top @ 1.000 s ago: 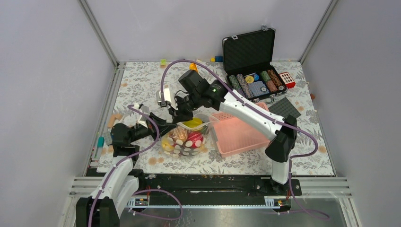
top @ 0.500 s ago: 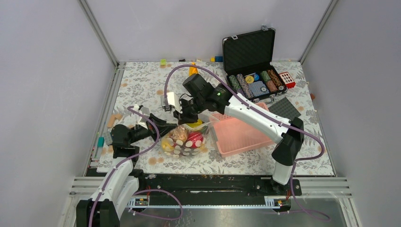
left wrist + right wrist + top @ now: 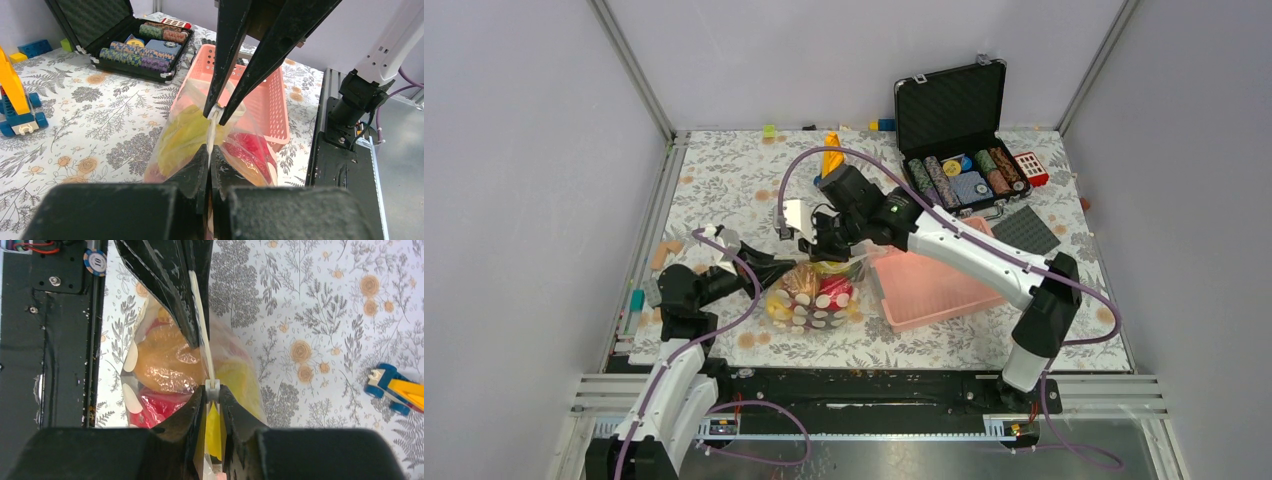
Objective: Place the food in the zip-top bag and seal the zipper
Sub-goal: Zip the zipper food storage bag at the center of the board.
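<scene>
The clear dotted zip-top bag (image 3: pixel 812 297) lies on the floral mat, holding yellow (image 3: pixel 184 135), red (image 3: pixel 250 150) and orange-brown (image 3: pixel 165 360) toy food. Its zipper (image 3: pixel 200 315) runs as a pale strip between the two grippers. My left gripper (image 3: pixel 209 159) is shut on the near-left end of the strip, and also shows in the top view (image 3: pixel 769 270). My right gripper (image 3: pixel 213 388) is shut on the small white slider of the zipper, above the bag (image 3: pixel 824 250). In the left wrist view its fingertips (image 3: pixel 223 111) pinch the strip's top.
The pink slotted basket (image 3: pixel 934 290) lies just right of the bag. An open black case of poker chips (image 3: pixel 959 180) and a grey plate (image 3: pixel 1024 228) stand at the back right. A yellow and blue brick toy (image 3: pixel 831 150) is behind; small blocks (image 3: pixel 664 255) lie left.
My right arm has shifted to the right and down, its gripper sliding along the zipper toward the basket side. The left gripper has kept its hold on the strip's end.
</scene>
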